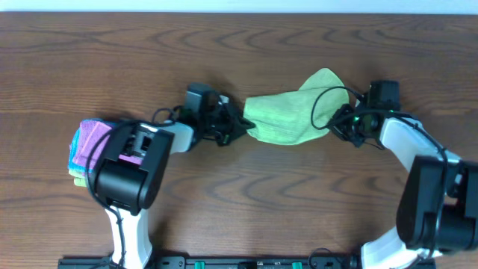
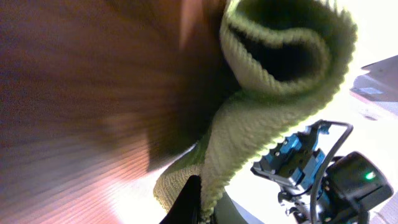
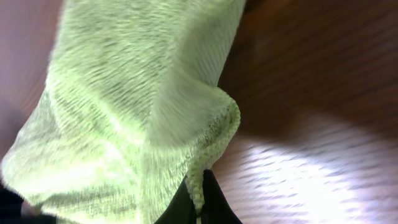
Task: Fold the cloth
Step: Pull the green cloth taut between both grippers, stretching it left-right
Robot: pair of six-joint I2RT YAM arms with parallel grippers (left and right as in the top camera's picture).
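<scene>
Jaws on both sides are clenched on the cloth (image 1: 287, 116). At the far left a pink-and-blue folded stack (image 1: 84, 146) lies on the table (image 1: 224, 45), partly under the left arm (image 1: 131, 168). The left gripper (image 1: 237, 128) pinches the cloth's left end. The lime-green fabric runs bunched across mid-table, and the right gripper (image 1: 328, 124) pinches its right end.

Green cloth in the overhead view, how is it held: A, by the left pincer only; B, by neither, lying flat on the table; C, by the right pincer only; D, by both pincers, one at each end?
D: the left pincer is shut on one end of the cloth and the right pincer on the other, and each wrist view shows cloth pinched at the fingertips.
</scene>
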